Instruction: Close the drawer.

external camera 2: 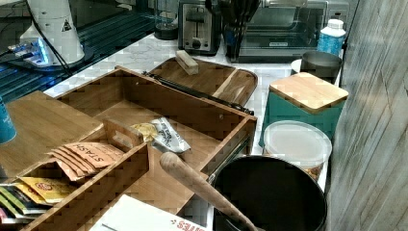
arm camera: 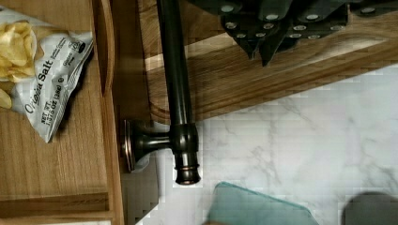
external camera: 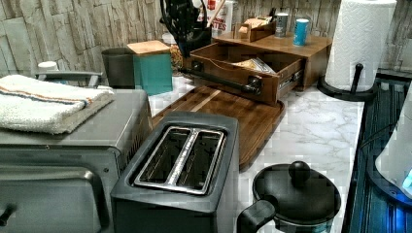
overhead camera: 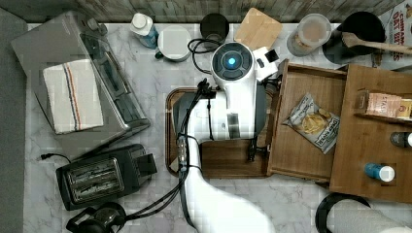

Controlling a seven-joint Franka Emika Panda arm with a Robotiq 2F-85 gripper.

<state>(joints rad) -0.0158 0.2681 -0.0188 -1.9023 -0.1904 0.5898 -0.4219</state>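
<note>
On the marble counter, the drawer (overhead camera: pixel 306 127) sticks far out of the wooden rack (overhead camera: pixel 374 136), over the edge of the dark serving tray (overhead camera: pixel 228 162). It is a shallow brown wooden box with thin walls and a flat bottom. A long dark metal handle bar (arm camera: pixel 174 70) runs along its front. A bag of chips (overhead camera: pixel 313 122) lies inside, so the drawer is not empty.

The gripper (arm camera: pixel 281 28) hangs just in front of the handle bar, above the tray. Its fingers are almost together.

To do this step well, I think the arm should push flat on the drawer front, near the middle of the bar. A push at one end could turn the drawer and make it jam. The push should go straight toward the rack, slow and even, until the front meets the rack.
</note>
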